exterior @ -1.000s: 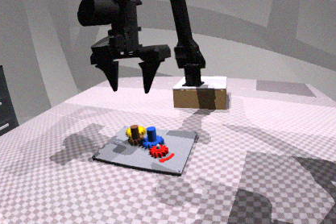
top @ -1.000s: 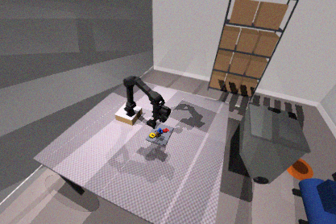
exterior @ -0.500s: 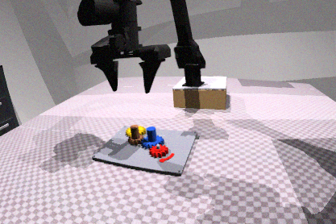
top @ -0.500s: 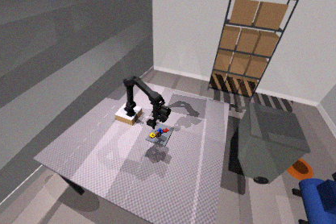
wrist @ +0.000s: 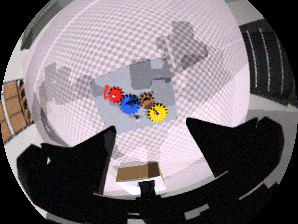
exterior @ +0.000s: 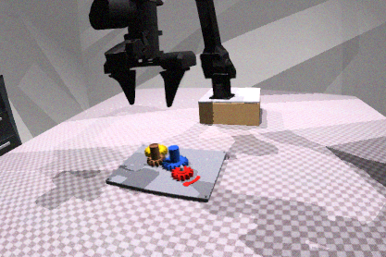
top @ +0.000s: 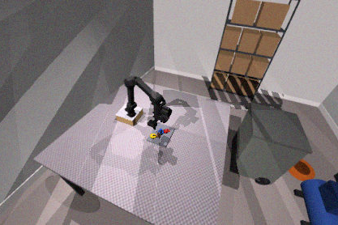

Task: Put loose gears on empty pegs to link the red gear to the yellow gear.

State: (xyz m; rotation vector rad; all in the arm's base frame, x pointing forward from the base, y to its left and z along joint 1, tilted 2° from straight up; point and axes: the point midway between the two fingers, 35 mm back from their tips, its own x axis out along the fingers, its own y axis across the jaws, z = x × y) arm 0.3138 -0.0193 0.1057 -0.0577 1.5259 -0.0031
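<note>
On the grey board (top: 165,142) (exterior: 209,162) (wrist: 169,95), the red gear (top: 167,131) (exterior: 182,176) (wrist: 117,95) sits beside a red arrow. The blue gear (exterior: 174,162) (wrist: 130,104) is next to it, and the smaller brown gear (exterior: 154,152) (wrist: 147,101) stands between the blue gear and the yellow gear (top: 152,136) (exterior: 163,151) (wrist: 158,111). Blue and brown have tall handles and look level. Neighbouring gears appear to touch; exact tooth contact is too small to tell. My gripper (exterior: 151,105) (wrist: 152,125) is open and empty, above and clear of the board.
A small dark peg (wrist: 137,117) shows beside the blue gear in the wrist view. The arm's base stands on a box (top: 129,118) (exterior: 237,113) (wrist: 137,172) behind the board. The checkered table (top: 183,178) (exterior: 56,226) surrounds the board. No loose gear shows on it.
</note>
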